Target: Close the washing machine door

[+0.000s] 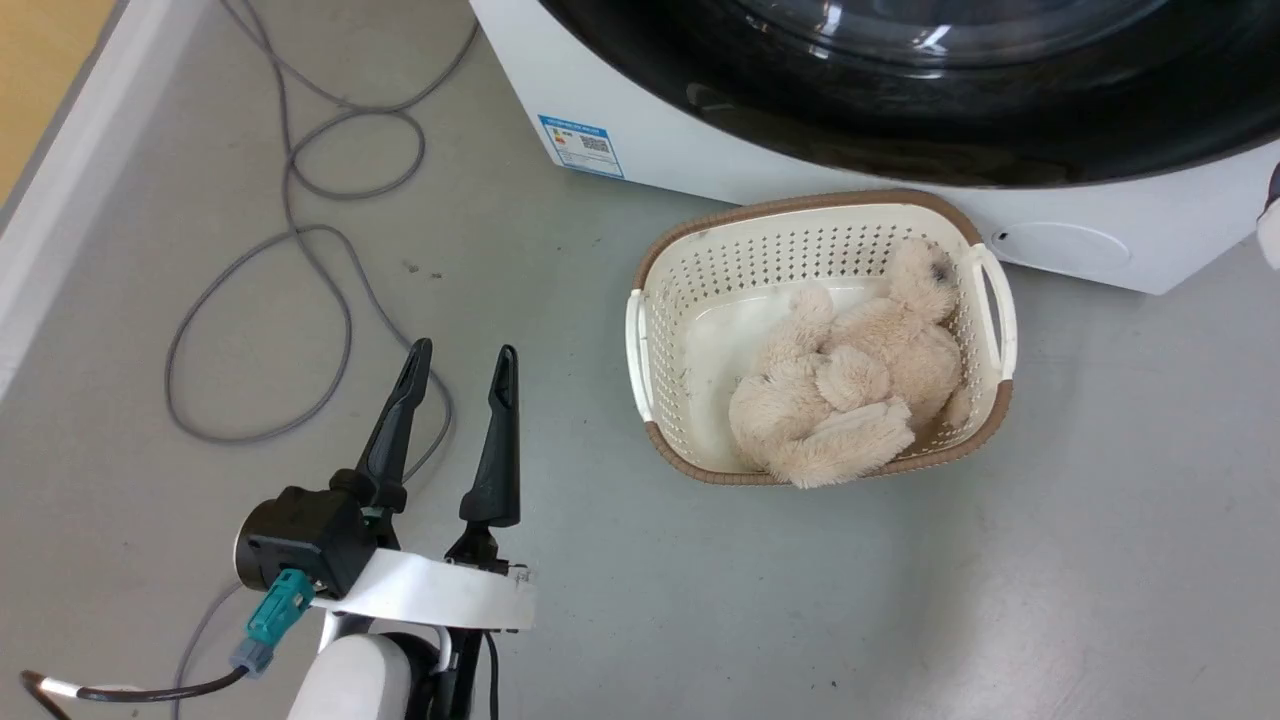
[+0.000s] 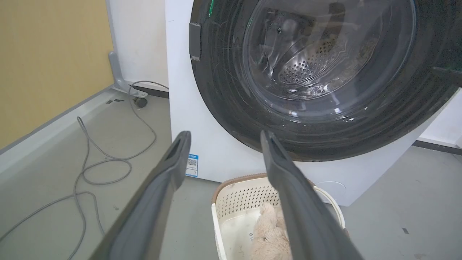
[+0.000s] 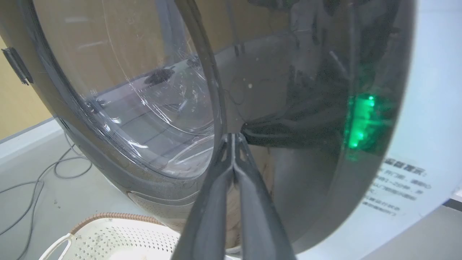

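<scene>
Seemingly almost home, the large round glossy-black washing machine door [image 3: 306, 108] sits at the robot's twelve o'clock. The right gripper [image 3: 233, 139], jaws pinched together on nothing, has its tips against the rim and could skid off that slick gloss before the door latches. The left gripper [image 1: 463, 350] gapes empty at seven o'clock.

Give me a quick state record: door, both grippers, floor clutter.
washing machine door: appears closed against the machine's white front; latch cannot be told
left gripper: open, holding nothing, apart from the door
right gripper: shut, tips at the door's glossy black rim
basket: on the floor before the machine, plush toy inside
cable: grey, looped on the floor
</scene>
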Robot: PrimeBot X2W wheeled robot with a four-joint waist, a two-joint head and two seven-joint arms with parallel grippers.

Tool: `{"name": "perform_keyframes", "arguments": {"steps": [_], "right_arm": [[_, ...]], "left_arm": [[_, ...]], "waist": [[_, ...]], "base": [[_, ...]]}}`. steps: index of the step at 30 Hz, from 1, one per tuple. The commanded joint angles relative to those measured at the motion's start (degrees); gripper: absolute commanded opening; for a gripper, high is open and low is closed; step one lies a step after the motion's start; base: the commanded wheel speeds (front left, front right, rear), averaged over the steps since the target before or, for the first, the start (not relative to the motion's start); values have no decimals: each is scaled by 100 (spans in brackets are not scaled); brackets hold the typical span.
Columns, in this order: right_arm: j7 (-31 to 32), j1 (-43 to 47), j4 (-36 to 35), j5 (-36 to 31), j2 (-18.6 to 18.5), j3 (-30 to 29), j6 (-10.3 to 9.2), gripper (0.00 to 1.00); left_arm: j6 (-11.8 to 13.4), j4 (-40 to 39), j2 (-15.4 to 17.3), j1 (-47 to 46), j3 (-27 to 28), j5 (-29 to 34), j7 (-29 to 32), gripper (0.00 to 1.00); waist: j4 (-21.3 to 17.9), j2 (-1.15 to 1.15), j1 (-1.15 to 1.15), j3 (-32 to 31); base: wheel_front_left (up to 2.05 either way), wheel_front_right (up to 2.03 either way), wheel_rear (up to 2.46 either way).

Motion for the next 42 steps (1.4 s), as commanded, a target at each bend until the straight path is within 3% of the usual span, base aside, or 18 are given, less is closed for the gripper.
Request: {"name": "perform_keyframes", "arguments": {"steps": [1,9,19,25,31,42], "right_arm": [[18,-135,90,-47,15,-82,-14,0],[-179,-302,518,-169,210,-295,-14,0],[-668,331,550,29,479,-47,-14,0],[-874,1270,-54,148,571,144,-14,0],[-934,2337,-1025,-41,793,-124,-14,0],[-941,4150,-2612,-918,1904,-1162,-14,0]], "left_arm": [[41,-1,2,-104,-12,-32,-25,100],[100,39,2,-84,-9,-39,-25,100],[77,85,2,80,185,52,-25,100],[108,135,2,273,341,151,-25,100],[138,205,2,483,520,306,-25,100],[93,391,2,848,610,324,-25,100]], "waist": [[18,0,0,13],[-4,0,0,-115],[-442,0,0,-773],[-794,0,0,-1255],[-1116,0,0,-1615],[-1468,0,0,-2007]], "base": [[0,0,0],[0,0,0],[0,0,0],[0,0,0],[0,0,0],[0,0,0]]}}
